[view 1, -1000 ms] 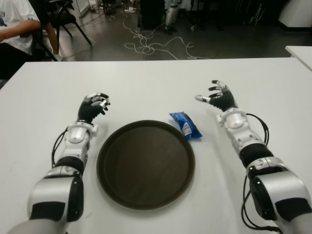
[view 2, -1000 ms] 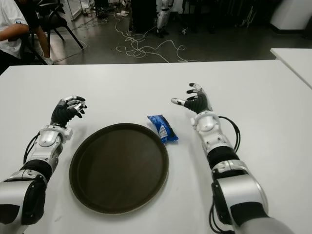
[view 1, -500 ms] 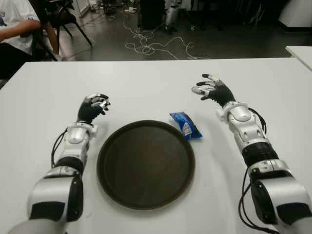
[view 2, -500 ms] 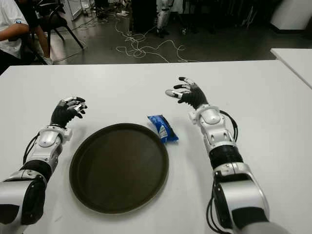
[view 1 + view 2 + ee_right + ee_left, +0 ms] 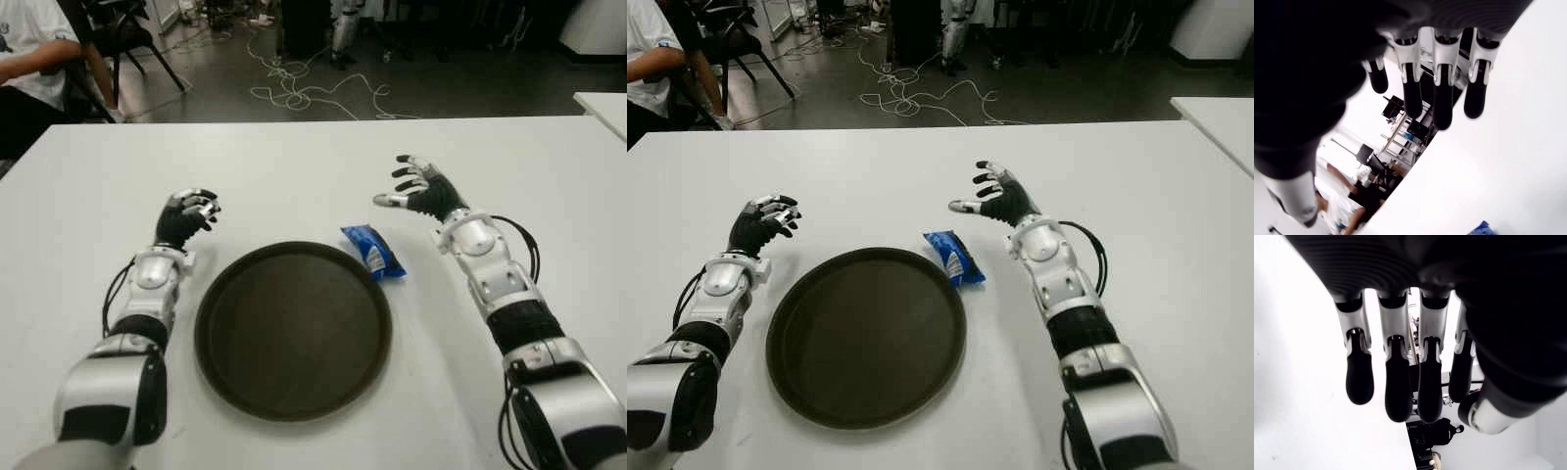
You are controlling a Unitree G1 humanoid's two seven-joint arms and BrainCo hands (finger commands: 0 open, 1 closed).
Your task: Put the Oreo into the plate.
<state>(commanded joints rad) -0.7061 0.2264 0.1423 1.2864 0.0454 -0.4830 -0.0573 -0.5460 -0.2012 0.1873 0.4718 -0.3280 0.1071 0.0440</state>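
Note:
The Oreo (image 5: 372,252) is a small blue packet lying on the white table (image 5: 294,171), just off the right rim of the plate. The plate (image 5: 294,333) is a round dark brown tray with nothing on it, in front of me. My right hand (image 5: 411,188) hovers just beyond and to the right of the Oreo, fingers spread and holding nothing, thumb pointing left. In the right wrist view its fingers (image 5: 1442,98) hang apart over bare table, with a blue corner of the Oreo (image 5: 1481,230) at the picture's edge. My left hand (image 5: 191,211) shows left of the plate, fingers loosely bent around nothing.
A person in a white shirt (image 5: 34,44) sits beyond the table's far left corner, beside chairs. Cables (image 5: 313,93) lie on the floor past the far edge. The corner of a second white table (image 5: 602,103) shows at the right.
My right hand has swung forward and then left, ending nearer the far side of the Oreo, fingers still spread. The left hand, the Oreo and the plate have not moved.

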